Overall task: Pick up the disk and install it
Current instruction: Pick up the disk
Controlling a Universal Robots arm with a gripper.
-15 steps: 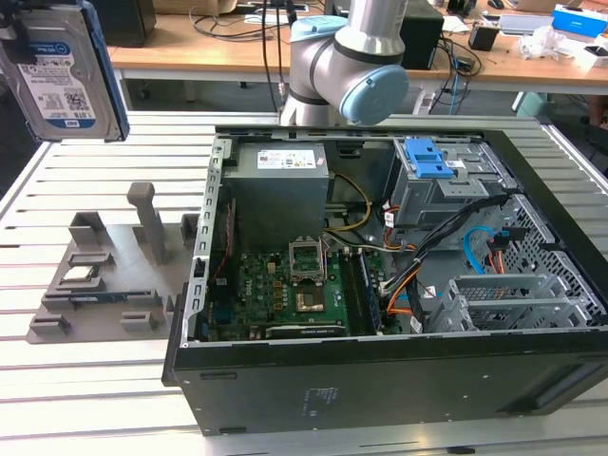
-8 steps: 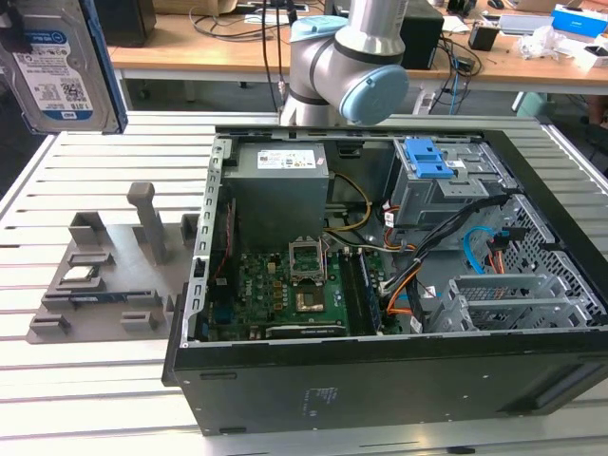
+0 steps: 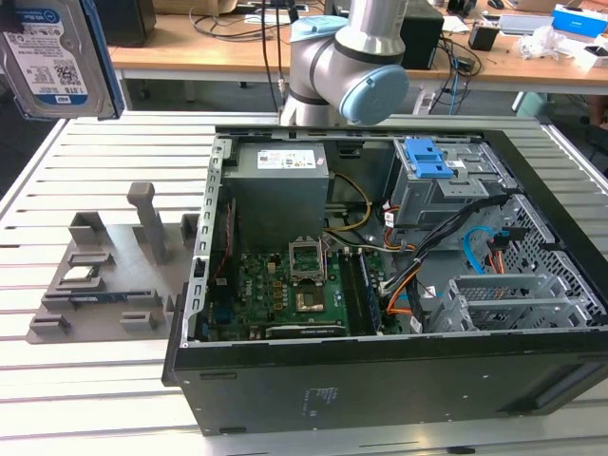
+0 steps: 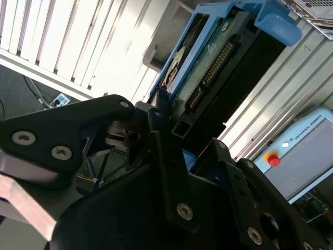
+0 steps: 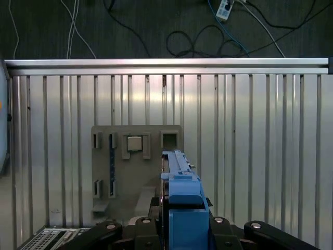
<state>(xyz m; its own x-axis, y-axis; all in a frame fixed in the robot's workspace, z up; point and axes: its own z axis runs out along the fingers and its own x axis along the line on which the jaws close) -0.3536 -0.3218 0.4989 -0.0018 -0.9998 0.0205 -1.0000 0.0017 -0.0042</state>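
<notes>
Slatted aluminium worktop (image 3: pixel 114 142) is noted under the whole setup, with wooden desks (image 3: pixel 237 47) and cabling behind it in the exterior view. An open computer case (image 3: pixel 380 380) is laid on its side on the worktop, its interior exposed upward. A grey fixture tray (image 3: pixel 104 285) is set just beside the case, toward the exterior view's left, with bare slats all round its other sides. A small square chip (image 5: pixel 135 144) is seated in the tray.

In the first wrist view the worktop's edge rail (image 5: pixel 166 63) is seen, with dark floor (image 5: pixel 156 31) and loose cables beyond it.

The disk (image 3: pixel 52 57) is held aloft, well above the worktop and well apart from the case, at the upper corner on the exterior view's left. In the first wrist view it is seen edge-on above the tray, its blue frame outward. The gripper (image 5: pixel 179 232) is closed on the disk: the black fingers (image 5: pixel 143 229) are pressed against its two broad sides, and the grip is confirmed in the second wrist view. The arm (image 3: pixel 347 66) is seen behind the case.
</notes>
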